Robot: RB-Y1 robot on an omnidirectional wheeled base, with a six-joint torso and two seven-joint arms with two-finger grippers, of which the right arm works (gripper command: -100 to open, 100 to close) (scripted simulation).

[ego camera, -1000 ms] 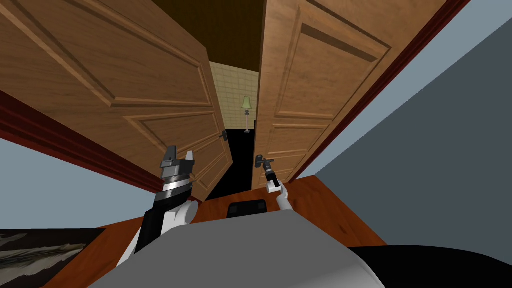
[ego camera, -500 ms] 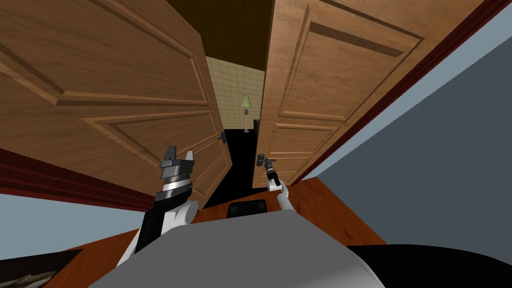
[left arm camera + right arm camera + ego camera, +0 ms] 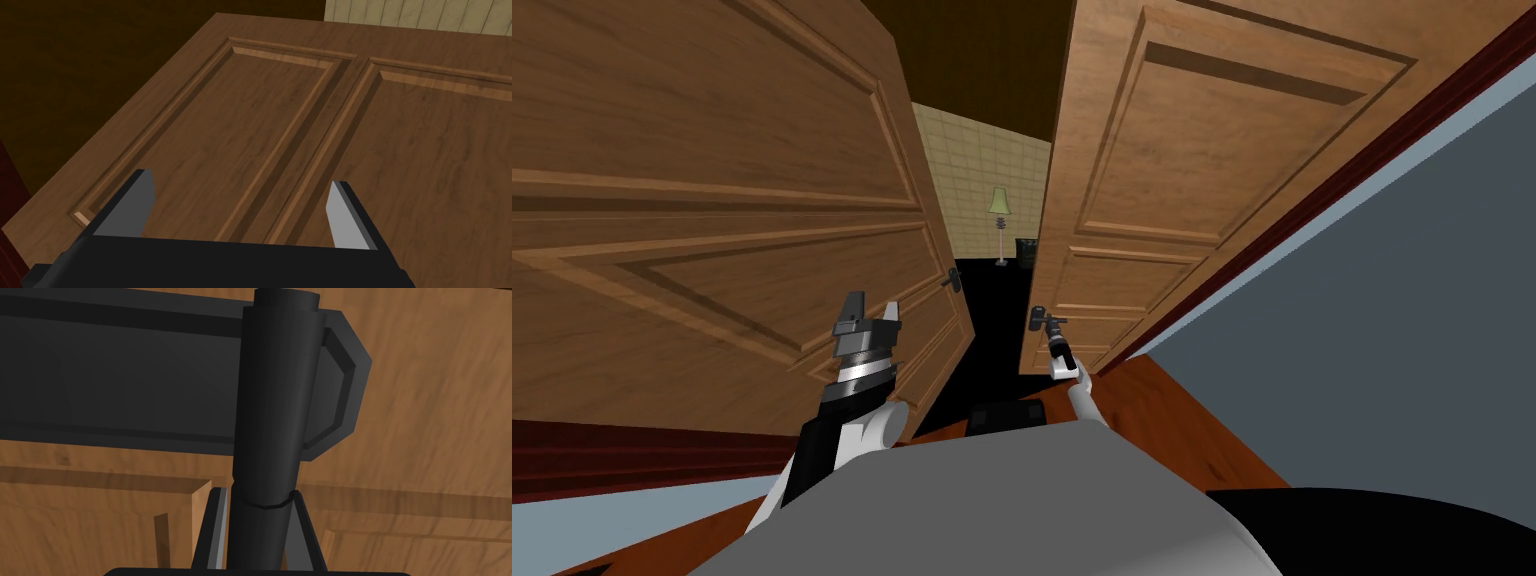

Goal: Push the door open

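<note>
Door (image 3: 1152, 180) grained wood, matt; handle (image 3: 270, 413) smooth, matt black; floor (image 3: 1192, 430) reddish wood, slight sheen.

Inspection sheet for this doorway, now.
Surface: red-brown wood floor.
Job's things: left door and right door, both part open; dark handle on right door.
Clutter: nothing seen.
Hands: right hand shut on handle; left hand open, facing left door's panel.
Cables: nothing seen.
Surroundings: dark red frame, grey walls; through the gap, tiled wall, lamp, black area.
</note>
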